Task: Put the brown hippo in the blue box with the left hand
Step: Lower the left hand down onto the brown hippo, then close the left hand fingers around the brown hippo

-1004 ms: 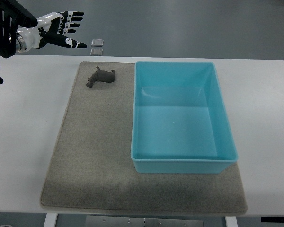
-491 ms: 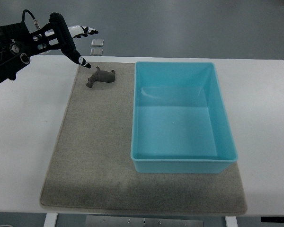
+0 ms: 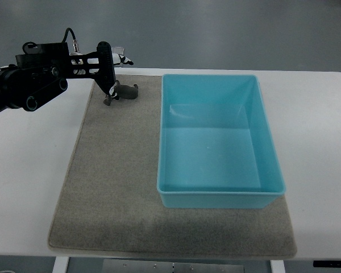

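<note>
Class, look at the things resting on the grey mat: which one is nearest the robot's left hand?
The brown hippo, at the mat's far left corner: the left hand is right over it. The blue box sits further right.

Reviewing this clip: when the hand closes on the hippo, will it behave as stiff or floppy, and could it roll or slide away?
The hippo looks like a small moulded figure holding its shape, so probably stiff and light. It lies on the mat, whose rough surface should limit sliding. Its rounded body might tip or twist if the left robot hand, right over it, presses off-centre.
</note>
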Robot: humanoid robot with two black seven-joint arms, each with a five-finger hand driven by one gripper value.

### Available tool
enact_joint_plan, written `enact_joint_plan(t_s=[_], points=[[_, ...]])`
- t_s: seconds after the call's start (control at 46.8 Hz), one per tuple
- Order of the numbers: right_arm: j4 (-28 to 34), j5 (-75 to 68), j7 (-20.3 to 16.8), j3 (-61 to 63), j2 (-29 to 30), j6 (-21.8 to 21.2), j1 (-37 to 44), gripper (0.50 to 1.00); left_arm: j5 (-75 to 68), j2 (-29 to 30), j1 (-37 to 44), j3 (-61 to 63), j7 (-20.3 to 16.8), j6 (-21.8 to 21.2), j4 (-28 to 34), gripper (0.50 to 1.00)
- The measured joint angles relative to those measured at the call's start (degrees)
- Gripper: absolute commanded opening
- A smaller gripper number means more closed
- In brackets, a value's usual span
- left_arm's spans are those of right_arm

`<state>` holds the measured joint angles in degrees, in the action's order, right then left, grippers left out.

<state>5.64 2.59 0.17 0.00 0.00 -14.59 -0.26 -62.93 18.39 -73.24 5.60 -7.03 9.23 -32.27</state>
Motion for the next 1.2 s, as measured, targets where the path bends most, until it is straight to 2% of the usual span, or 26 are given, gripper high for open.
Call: enact_joint_plan(t_s=[0.278, 0.385, 0.449, 0.491, 0.556, 0.598, 0.684, 0.726, 0.812, 0.94, 1.111, 1.154, 1.197], points=[[0.0, 0.0, 0.0, 0.0, 0.0, 0.0, 0.0, 0.936, 0.0, -0.7, 0.6, 1.0, 0.2, 0.0, 0.6, 0.981], [0.0, 0.0, 0.0, 0.0, 0.0, 0.0, 0.0, 0.936, 0.0, -1.0, 0.6, 1.1, 0.1, 0.0, 0.6, 0.911], [0.0, 0.0, 0.0, 0.0, 0.0, 0.0, 0.0, 0.936, -0.1, -1.0, 0.6, 1.1, 0.1, 0.0, 0.6, 0.894], [0.0, 0.0, 0.0, 0.0, 0.0, 0.0, 0.0, 0.936, -0.1, -1.1, 0.6, 1.1, 0.1, 0.0, 0.6, 0.857], [0.0, 0.0, 0.0, 0.0, 0.0, 0.0, 0.0, 0.936, -0.1, -1.4, 0.6, 1.1, 0.1, 0.0, 0.6, 0.853], [0.0, 0.0, 0.0, 0.0, 0.0, 0.0, 0.0, 0.936, -0.1, -1.5, 0.6, 1.3, 0.1, 0.0, 0.6, 0.821], [0.0, 0.0, 0.0, 0.0, 0.0, 0.0, 0.0, 0.936, -0.1, -1.6, 0.6, 1.8, 0.1, 0.0, 0.6, 0.812], [0.0, 0.0, 0.0, 0.0, 0.0, 0.0, 0.0, 0.936, -0.1, -1.6, 0.6, 1.9, 0.1, 0.0, 0.6, 0.78], [0.0, 0.0, 0.0, 0.0, 0.0, 0.0, 0.0, 0.936, -0.1, -1.8, 0.6, 1.9, 0.1, 0.0, 0.6, 0.769], [0.0, 0.0, 0.0, 0.0, 0.0, 0.0, 0.0, 0.936, -0.8, -2.0, 0.6, 1.9, 0.1, 0.0, 0.6, 0.709], [0.0, 0.0, 0.0, 0.0, 0.0, 0.0, 0.0, 0.936, -1.3, -2.0, 0.6, 1.9, 0.1, 0.0, 0.6, 0.698], [0.0, 0.0, 0.0, 0.0, 0.0, 0.0, 0.0, 0.936, -1.3, -2.0, 0.6, 1.9, 0.1, 0.0, 0.6, 0.673], [0.0, 0.0, 0.0, 0.0, 0.0, 0.0, 0.0, 0.936, -1.3, -2.0, 0.6, 1.9, 0.1, 0.0, 0.6, 0.671]])
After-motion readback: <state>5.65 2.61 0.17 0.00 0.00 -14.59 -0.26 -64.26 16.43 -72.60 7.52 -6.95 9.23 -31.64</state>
